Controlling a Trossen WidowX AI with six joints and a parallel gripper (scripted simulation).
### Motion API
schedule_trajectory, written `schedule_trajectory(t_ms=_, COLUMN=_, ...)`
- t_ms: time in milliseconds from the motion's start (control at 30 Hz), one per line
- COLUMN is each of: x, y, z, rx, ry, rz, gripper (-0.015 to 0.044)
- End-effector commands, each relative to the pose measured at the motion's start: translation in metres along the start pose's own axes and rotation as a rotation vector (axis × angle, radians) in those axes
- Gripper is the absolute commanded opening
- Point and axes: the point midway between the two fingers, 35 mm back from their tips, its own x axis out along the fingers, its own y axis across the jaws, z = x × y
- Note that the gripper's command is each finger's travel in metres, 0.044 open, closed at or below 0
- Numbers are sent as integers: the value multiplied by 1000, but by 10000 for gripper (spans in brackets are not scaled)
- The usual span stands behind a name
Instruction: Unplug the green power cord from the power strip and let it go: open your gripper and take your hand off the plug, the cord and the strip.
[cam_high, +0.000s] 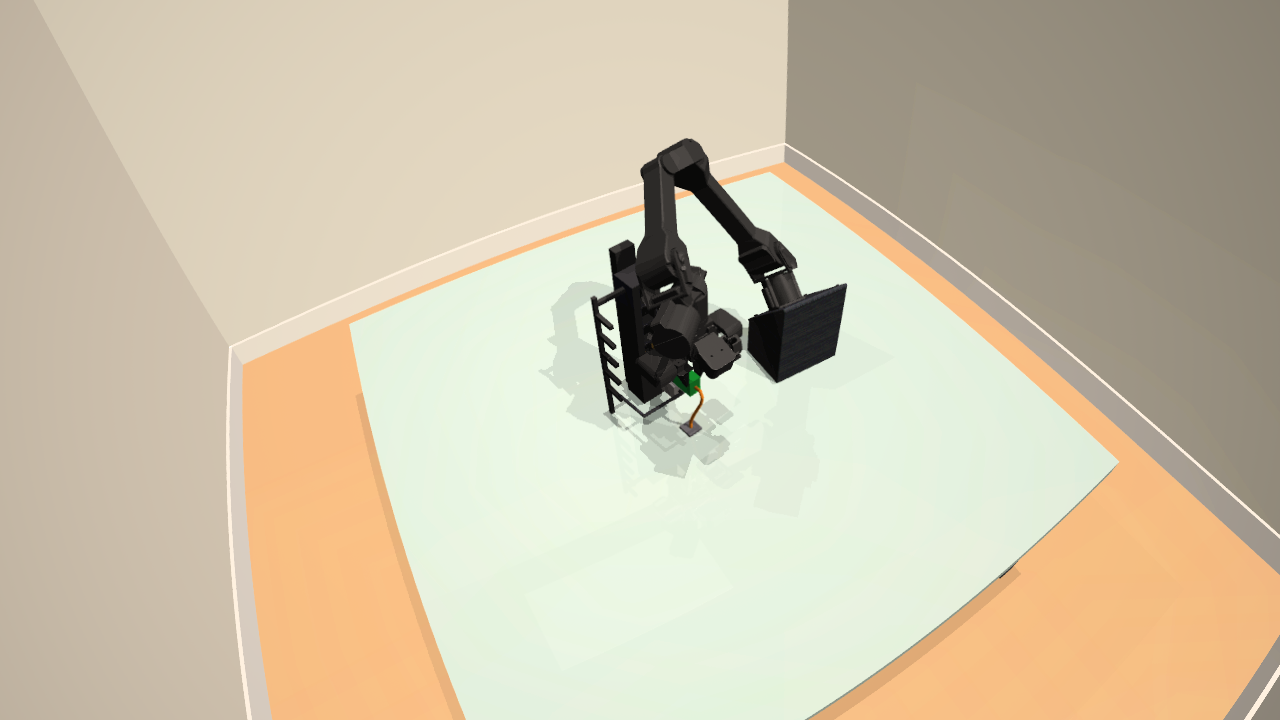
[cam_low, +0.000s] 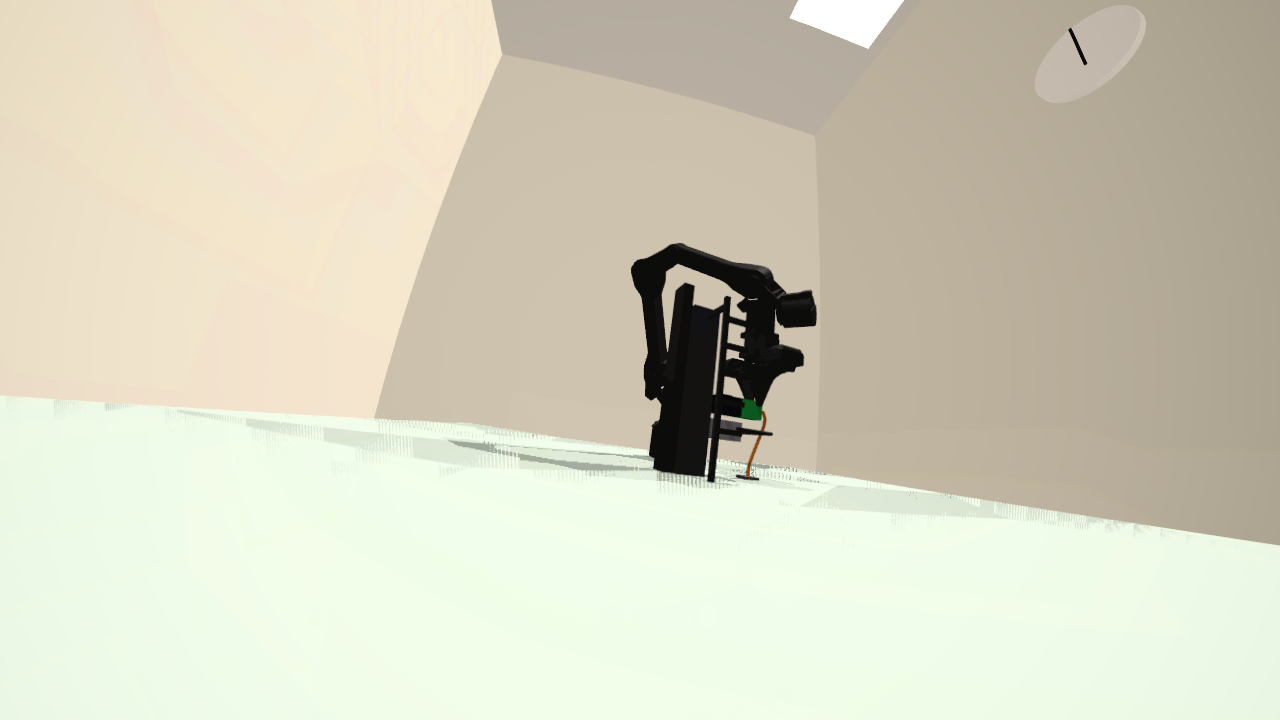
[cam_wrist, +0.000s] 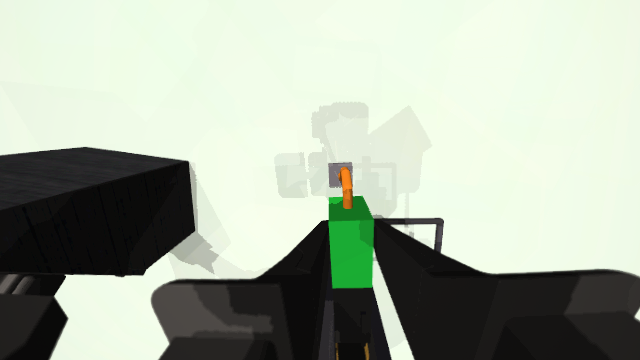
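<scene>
The green plug (cam_high: 689, 385) (cam_low: 750, 410) (cam_wrist: 352, 255) is a block with a black part at its inner end, level with the upright black body. Two thin gold-coloured strips (cam_wrist: 367, 351) show beyond that black part at the wrist view's bottom edge. My gripper (cam_high: 687, 374) (cam_low: 759, 402) (cam_wrist: 349, 226) is shut on the green plug, one finger against each side. An orange cord (cam_high: 700, 402) (cam_low: 757, 440) (cam_wrist: 346, 190) bends down from the plug to a small grey plate (cam_high: 696, 429) (cam_low: 741, 477) (cam_wrist: 334, 181). I cannot tell the power strip's outlets or whether the plug still touches them.
An upright black body (cam_high: 630, 344) (cam_low: 684, 385) stands beside the gripper. A thin black rack (cam_high: 603, 358) (cam_low: 720, 385) with rungs stands by it, its lower frame (cam_wrist: 440, 235) near the plug. A black wedge-shaped body (cam_high: 810, 335) (cam_wrist: 100, 210) stands on the table to the side, as the arm's base.
</scene>
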Motion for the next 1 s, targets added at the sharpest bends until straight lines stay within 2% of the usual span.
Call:
schedule_trajectory(t_ms=0, x=1, y=-1, z=-5, rx=5, ry=-3, rz=-3, gripper=131)
schedule_trajectory(t_ms=267, x=0, y=-1, z=-2, rx=5, ry=-3, rz=-3, gripper=341)
schedule_trajectory(t_ms=400, x=-7, y=-2, z=30, rx=5, ry=-8, rz=-4, gripper=440)
schedule_trajectory(t_ms=533, x=-12, y=-1, z=56, rx=5, ry=-8, rz=-4, gripper=440)
schedule_trajectory(t_ms=967, x=-12, y=-1, z=56, rx=5, ry=-8, rz=-4, gripper=440)
